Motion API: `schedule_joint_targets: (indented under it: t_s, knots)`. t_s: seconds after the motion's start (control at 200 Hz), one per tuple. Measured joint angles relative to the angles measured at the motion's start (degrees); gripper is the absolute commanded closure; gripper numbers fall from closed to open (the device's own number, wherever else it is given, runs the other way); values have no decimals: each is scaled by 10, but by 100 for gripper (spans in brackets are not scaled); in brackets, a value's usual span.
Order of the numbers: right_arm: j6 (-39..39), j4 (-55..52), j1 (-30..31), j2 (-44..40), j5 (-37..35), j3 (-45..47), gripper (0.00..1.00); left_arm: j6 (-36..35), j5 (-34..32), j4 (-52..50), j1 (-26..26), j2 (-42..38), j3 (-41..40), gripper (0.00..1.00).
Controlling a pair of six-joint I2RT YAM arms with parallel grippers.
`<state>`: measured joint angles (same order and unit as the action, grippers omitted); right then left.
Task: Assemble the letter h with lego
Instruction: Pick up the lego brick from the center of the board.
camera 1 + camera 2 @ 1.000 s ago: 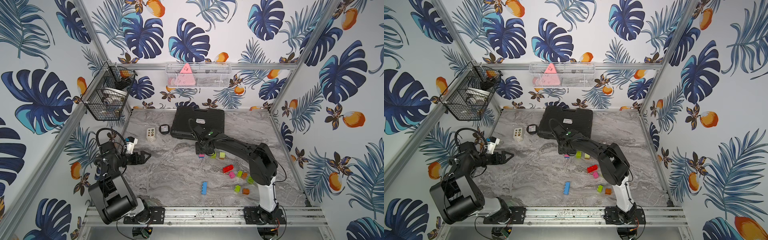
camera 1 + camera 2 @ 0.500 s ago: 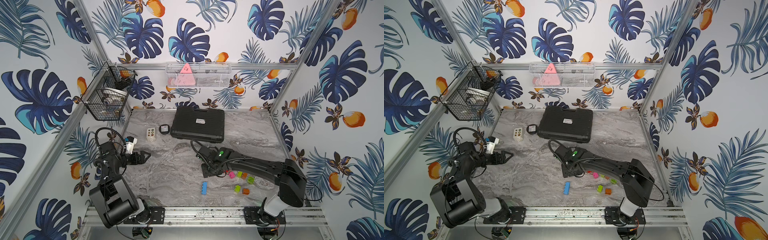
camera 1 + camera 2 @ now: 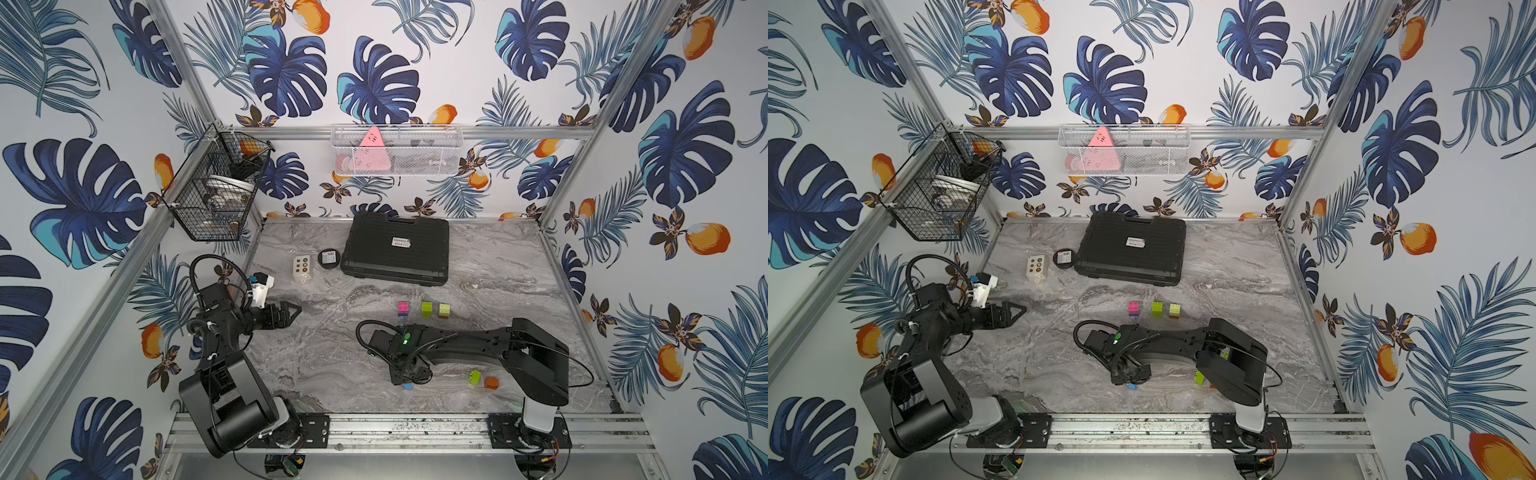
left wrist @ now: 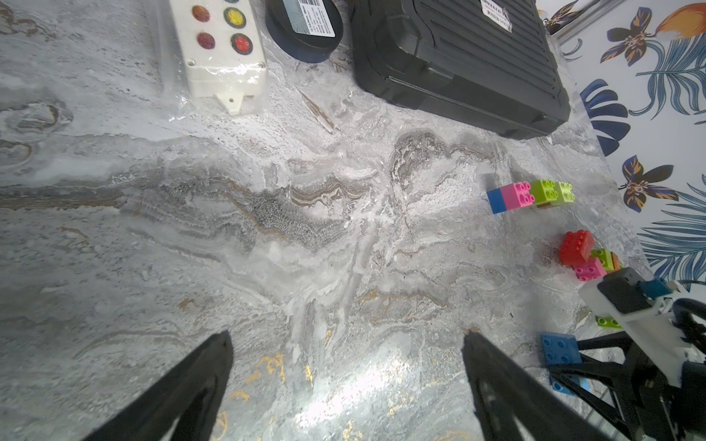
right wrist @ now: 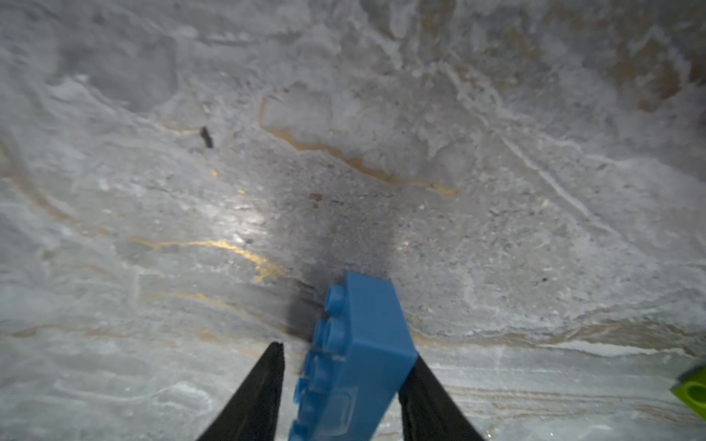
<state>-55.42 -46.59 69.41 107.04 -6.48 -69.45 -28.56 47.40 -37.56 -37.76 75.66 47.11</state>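
My right gripper (image 3: 409, 380) is down at the front of the table, shut on a long blue lego brick (image 5: 359, 343). One finger lies against its smooth underside and the other sits at its studs. The brick's end pokes out below the gripper in both top views (image 3: 1131, 386). A pink-on-blue stack (image 3: 403, 308) and two lime bricks (image 3: 427, 308) (image 3: 444, 310) stand in a row mid-table. A lime brick (image 3: 475, 377) and an orange one (image 3: 491, 382) lie beside the right arm. A red brick (image 4: 577, 247) shows in the left wrist view. My left gripper (image 3: 297, 309) hovers open and empty at the left.
A black case (image 3: 397, 249) lies at the back. A white button box (image 3: 302, 268) and a round black puck (image 3: 328, 257) are to its left. A wire basket (image 3: 216, 187) hangs on the left wall. A white mesh shelf (image 3: 397, 151) hangs on the back wall.
My right arm swung from beside the black case to the table front and came down over the blue brick. Its jaws narrowed around it. The left arm barely moved.
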Motion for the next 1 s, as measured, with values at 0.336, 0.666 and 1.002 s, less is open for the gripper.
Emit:
schedule_joint_targets:
  t_s: [0.336,0.666,1.002]
  knots:
    - [23,68,-20,-11,3,-9,75,0,0,0,0,-2,-2,1]
    - [100,273,-88,57,162,-29,73,0,0,1,0,-2,-2,1]
    - [109,355,-133,26,196,53,60,0,0,1,0,-4,-3,1]
